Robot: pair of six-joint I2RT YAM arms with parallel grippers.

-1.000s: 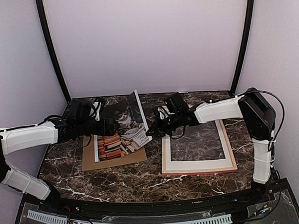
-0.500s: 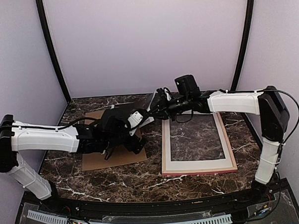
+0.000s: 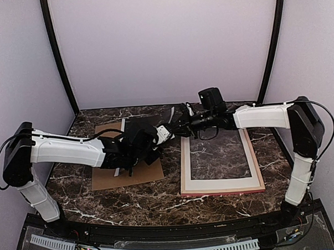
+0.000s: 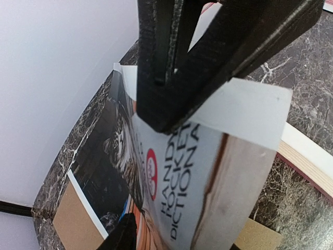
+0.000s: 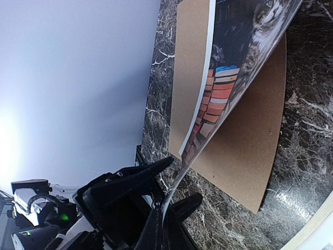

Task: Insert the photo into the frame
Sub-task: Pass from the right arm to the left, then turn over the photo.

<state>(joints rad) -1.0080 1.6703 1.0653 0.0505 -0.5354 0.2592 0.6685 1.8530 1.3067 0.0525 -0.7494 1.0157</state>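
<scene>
**Photo (image 5: pixel 229 88) held in the air between the two grippers, left of the frame (image 3: pixel 222 185), not yet in it.**
The print is thin paper: light, limp and easily creased, and it bows under its own weight above the brown backing board (image 5: pixel 244 156). The right gripper (image 5: pixel 160 221) is clenched on one edge of it. The left gripper (image 4: pixel 167 121) straddles the white border at a corner, and the right wrist view shows its jaws apart on either side of the sheet, not pinching it. My judgement: take hold on the white border at two well-separated points, keep the sheet lightly taut, and lower it flat into the opening. A one-sided grip lets it droop and snag on the frame's rim.
</scene>
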